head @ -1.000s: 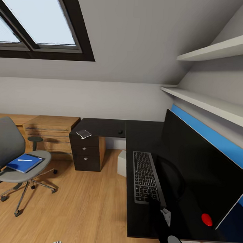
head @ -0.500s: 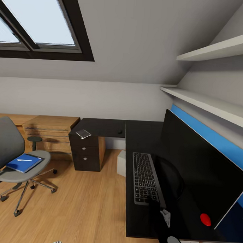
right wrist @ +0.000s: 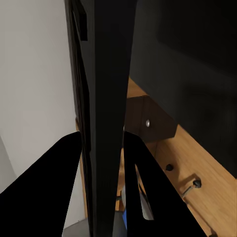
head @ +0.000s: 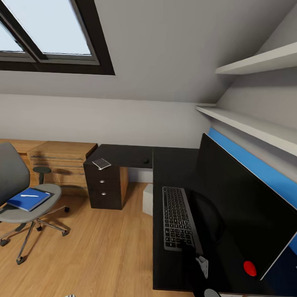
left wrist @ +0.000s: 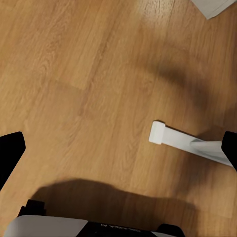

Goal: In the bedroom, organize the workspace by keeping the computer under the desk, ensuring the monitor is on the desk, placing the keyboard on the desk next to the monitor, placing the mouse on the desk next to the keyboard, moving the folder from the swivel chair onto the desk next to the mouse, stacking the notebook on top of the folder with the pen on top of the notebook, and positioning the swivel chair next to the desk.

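Note:
The black monitor (head: 245, 200) stands on the black L-shaped desk (head: 174, 162), with the keyboard (head: 176, 216) held up in front of it. In the right wrist view my right gripper (right wrist: 104, 187) has a finger on each side of the keyboard's thin black edge (right wrist: 106, 98), shut on it. The arm (head: 199, 267) rises at the desk's near edge. A small dark mouse (head: 146, 161) and a flat grey notebook (head: 102, 163) lie on the far wing. The grey swivel chair (head: 17, 190) holds a blue folder (head: 28, 199) with a white pen (head: 29, 196). My left gripper (left wrist: 118, 150) hangs open over the floor.
A white computer case (head: 149, 199) sits on the floor under the desk, beside a black drawer unit (head: 104, 187). A red rounded object (head: 249, 268) lies by the monitor's near end. Wooden drawer units line the far wall. Two shelves (head: 253, 123) overhang the desk.
The whole head view has shifted a few pixels to the left, so the camera moved slightly. Nothing else visibly changed.

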Robot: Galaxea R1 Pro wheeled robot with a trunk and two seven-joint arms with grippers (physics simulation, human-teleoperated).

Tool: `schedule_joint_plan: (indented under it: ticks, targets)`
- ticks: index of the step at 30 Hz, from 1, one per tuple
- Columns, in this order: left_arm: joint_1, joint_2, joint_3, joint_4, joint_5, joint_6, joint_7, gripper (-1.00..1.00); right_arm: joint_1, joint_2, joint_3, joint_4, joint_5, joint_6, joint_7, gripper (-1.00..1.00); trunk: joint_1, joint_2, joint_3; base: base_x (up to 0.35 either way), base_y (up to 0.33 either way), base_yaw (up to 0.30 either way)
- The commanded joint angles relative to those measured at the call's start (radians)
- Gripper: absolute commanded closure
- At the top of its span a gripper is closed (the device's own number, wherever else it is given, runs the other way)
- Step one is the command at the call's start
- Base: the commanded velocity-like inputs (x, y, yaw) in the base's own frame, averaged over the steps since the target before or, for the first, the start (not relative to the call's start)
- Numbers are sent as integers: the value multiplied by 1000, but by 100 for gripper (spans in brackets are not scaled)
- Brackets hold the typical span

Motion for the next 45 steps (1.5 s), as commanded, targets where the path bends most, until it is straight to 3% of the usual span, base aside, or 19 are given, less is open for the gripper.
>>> schedule_joint_plan:
  ticks: [1,11,16,23,29,45]
  targets:
    - [0,-1,3,-2,7,9,-3,-100,-1,-2,5,0,-10,-9,2,100,0,-1,-1,0,-60,0]
    - [0,-1,6,-5,8,9,-2,-100,-1,-1,5,1,-10,-10,1,100,0,-1,-1,0,-12,0]
    - [0,0,27,-8,9,9,-2,-100,-1,-1,5,1,-10,-10,1,100,0,-1,-1,0,0,0]
    - [0,-1,34,-8,8,9,-1,-100,-1,-2,4,1,-10,-10,1,100,27,-50,-23,0,0,0]
    - [0,-1,34,-8,8,9,-2,-100,-1,-2,4,1,-10,-10,1,100,27,-50,-23,0,0,0]
    - [0,-1,34,-8,8,9,-1,-100,-1,-1,4,1,-9,-10,1,100,85,-155,-70,0,0,0]
